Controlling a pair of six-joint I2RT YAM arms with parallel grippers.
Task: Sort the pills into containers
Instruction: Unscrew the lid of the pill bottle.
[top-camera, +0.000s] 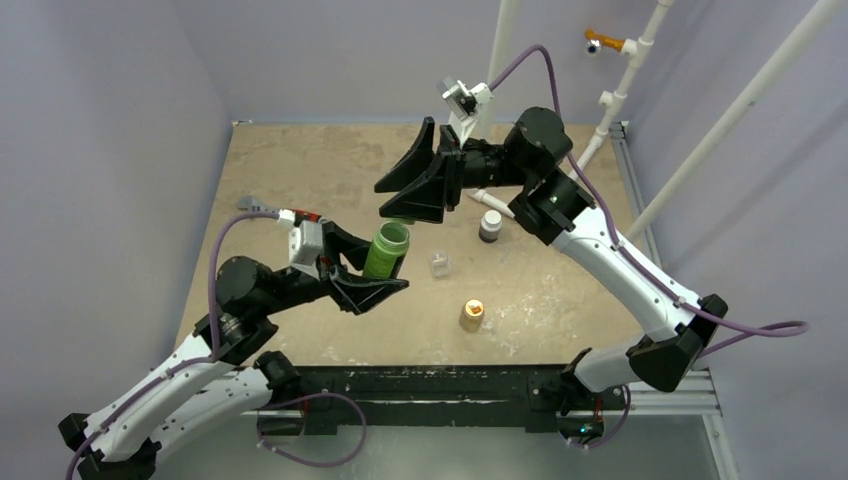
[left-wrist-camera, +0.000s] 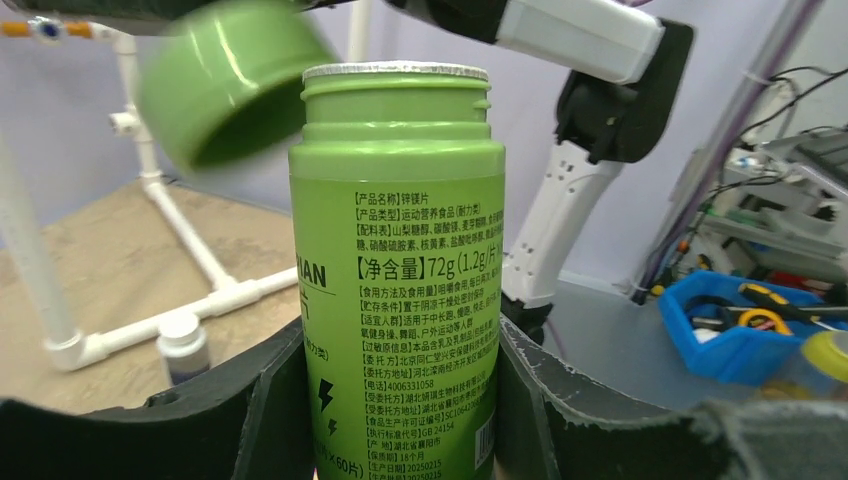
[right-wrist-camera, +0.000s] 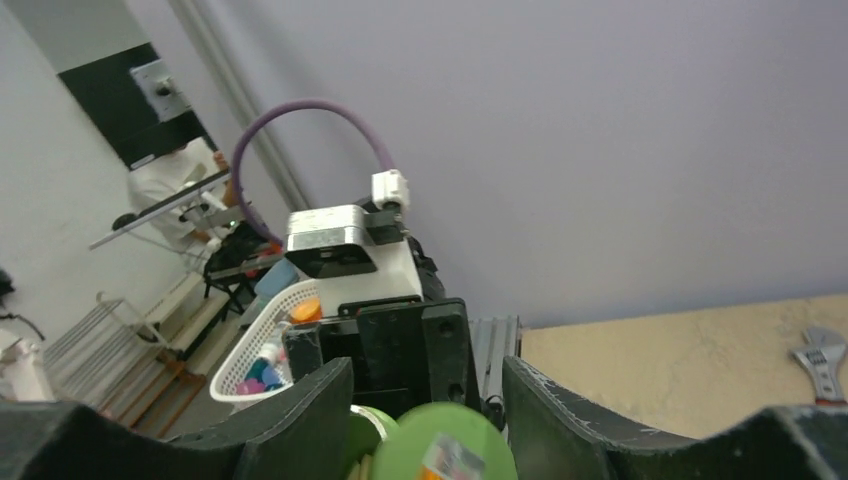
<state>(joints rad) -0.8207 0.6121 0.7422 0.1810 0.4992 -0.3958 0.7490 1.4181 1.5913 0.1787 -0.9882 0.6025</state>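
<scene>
Left jaws: were clamped on an upright green bottle (left-wrist-camera: 400, 300), neck uncapped. Right jaws: hung above it with a green cap (right-wrist-camera: 440, 445) between them; grip could not be told. Transparent case (top-camera: 440, 264): stood on the desk (top-camera: 300, 170), near the bottle's right.

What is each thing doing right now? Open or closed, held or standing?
green bottle, uncapped, upright, gripped by left pincer.
green cap, off, between right pincer fingers.
brown bottle, capped, standing on table.
orange bottle, standing; lid unclear.
clear case, on table; open or shut unclear.
</scene>
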